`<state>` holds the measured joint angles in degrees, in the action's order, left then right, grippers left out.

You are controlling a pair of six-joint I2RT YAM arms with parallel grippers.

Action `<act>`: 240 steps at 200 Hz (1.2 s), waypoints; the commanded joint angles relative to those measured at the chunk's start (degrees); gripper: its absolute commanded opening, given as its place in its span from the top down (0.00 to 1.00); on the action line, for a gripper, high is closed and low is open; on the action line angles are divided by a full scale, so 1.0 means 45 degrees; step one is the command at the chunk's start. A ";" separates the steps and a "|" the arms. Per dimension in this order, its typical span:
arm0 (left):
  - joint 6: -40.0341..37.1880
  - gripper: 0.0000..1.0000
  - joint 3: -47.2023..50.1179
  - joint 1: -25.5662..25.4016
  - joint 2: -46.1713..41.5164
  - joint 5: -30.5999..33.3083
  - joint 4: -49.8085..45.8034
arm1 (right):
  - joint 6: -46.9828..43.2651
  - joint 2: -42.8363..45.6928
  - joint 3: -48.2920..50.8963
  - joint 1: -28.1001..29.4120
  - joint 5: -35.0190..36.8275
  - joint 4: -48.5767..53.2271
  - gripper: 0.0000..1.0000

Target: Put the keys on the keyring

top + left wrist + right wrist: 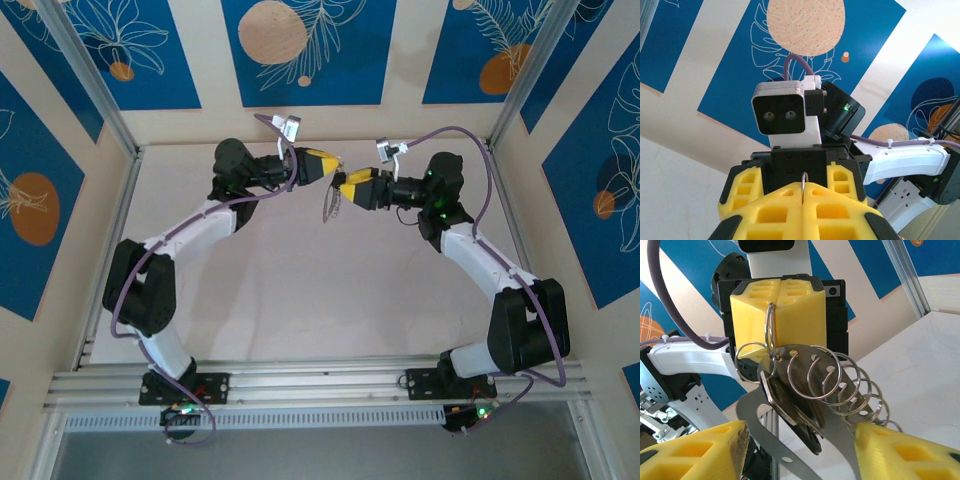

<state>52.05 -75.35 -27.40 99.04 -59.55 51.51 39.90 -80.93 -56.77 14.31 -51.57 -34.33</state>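
Both arms meet high above the table. My left gripper (328, 170) is shut on a thin silver split ring (803, 181); in the right wrist view its yellow fingers (790, 310) pinch that ring (770, 332) from above. From the ring hang a dark key (787, 400) and the keyring (752, 427), a flat grey oval loop with several split rings (827, 375) along one side. My right gripper (800, 442) is open, one finger on each side of the loop and key; whether it touches them I cannot tell. From above, the keyring (331, 205) dangles between the grippers.
The pale table (320, 300) lies far below the grippers. Aluminium frame posts (95, 85) and blue patterned walls (300, 50) enclose the cell. The right arm's wrist camera (779, 115) faces the left one at close range.
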 commanded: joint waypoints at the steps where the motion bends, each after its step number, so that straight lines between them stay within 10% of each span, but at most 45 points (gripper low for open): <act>1: -0.0032 1.00 0.0065 -0.0142 -0.0506 -0.0165 0.0661 | -0.0136 -0.0083 -0.0484 0.0125 0.0114 -0.0177 0.49; 65: -0.0122 1.00 0.0238 -0.0161 -0.0611 0.0143 0.0721 | -0.0189 0.0101 -0.0249 0.0394 0.0176 -0.0019 1.00; 240: -0.0190 1.00 0.1301 -0.0190 -0.1602 0.1826 0.1551 | -0.1390 -0.0458 -0.0082 0.2146 0.1421 0.1487 1.00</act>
<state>51.11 -69.08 -28.01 95.31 -53.93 51.57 37.74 -80.95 -54.39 20.25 -46.19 -34.68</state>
